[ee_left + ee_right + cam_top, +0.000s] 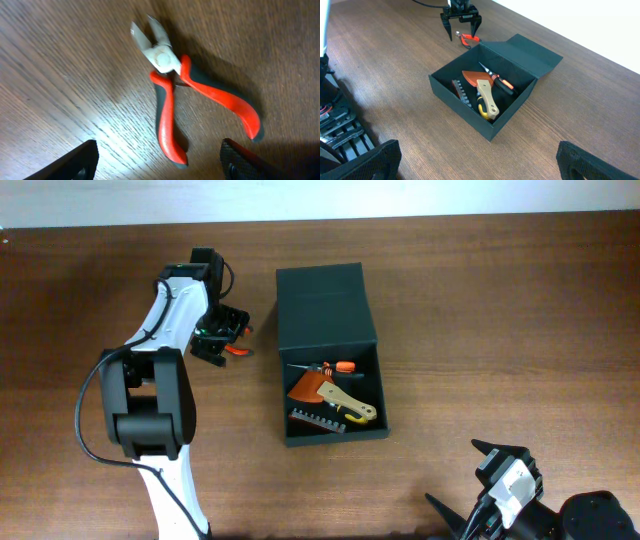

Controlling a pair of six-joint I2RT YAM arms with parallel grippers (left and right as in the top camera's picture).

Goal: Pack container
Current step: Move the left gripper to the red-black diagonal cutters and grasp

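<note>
Ok, status. Container [335,438] sits on the table [500,300] near centre, upright, with the lid [325,305] swung fully open and lying back toward 12 o'clock.

Inside it:
- an orange-and-black screwdriver [335,366] along the 12 o'clock side
- an orange flat blade [305,387]
- a wood-handled tool [348,401] lying diagonally across the blade, with a bit of yellow under it
- a dark toothed strip [316,420] along the 6 o'clock wall

What exactly the strip is, can't tell.

Left gripper [222,335] is at 9 o'clock of the lid, close beside the container and pointing down at the table. It's released: the fingers [75,162] are spread wide. Red-handled pliers [172,100] lie flat on the table under it, outside the container, handles splayed and metal nose pointing away from the fingers. The handle ends reach toward the gap between the fingers, with no contact visible.

Right gripper [452,472] is at 5 o'clock from the container, well apart from it. Also released, fingers wide, nothing between them. Its camera looks across the table at the open container.
</note>
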